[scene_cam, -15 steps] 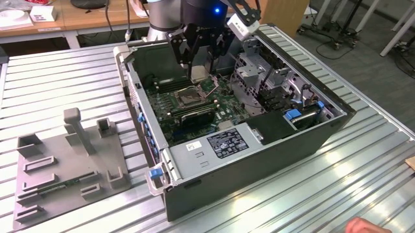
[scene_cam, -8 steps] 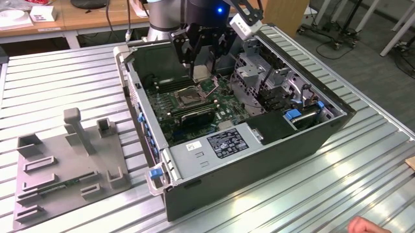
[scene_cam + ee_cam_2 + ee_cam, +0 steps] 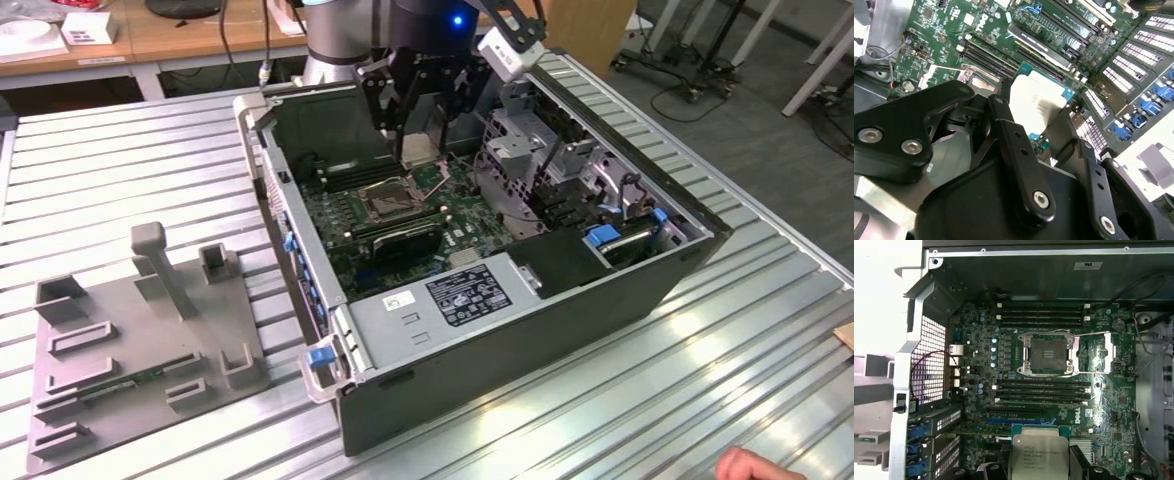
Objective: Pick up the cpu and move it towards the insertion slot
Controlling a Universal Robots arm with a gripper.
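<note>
My gripper (image 3: pixel 419 128) hangs inside the open computer case, shut on the cpu (image 3: pixel 418 150). In the second wrist view the cpu (image 3: pixel 1036 100) is a flat silvery square held by its edges between the black fingers (image 3: pixel 1004 125). The first wrist view has the cpu (image 3: pixel 1038 454) at the picture's edge, above the green motherboard (image 3: pixel 1104 405). The insertion slot (image 3: pixel 1048 356), a square socket with a dark centre and a shiny metal frame, lies open some way from the cpu, with black memory slots between them. In the exterior view the insertion slot (image 3: pixel 384 200) sits below the gripper, toward the exterior view's left.
The case walls (image 3: pixel 287 200) enclose the board. A metal drive cage (image 3: pixel 534 150) and power supply (image 3: pixel 467 290) stand beside it. Long black memory slots (image 3: pixel 1041 390) flank the socket. A grey plastic tray (image 3: pixel 147 340) lies on the exterior view's left. A hand (image 3: pixel 754 465) shows at the bottom right.
</note>
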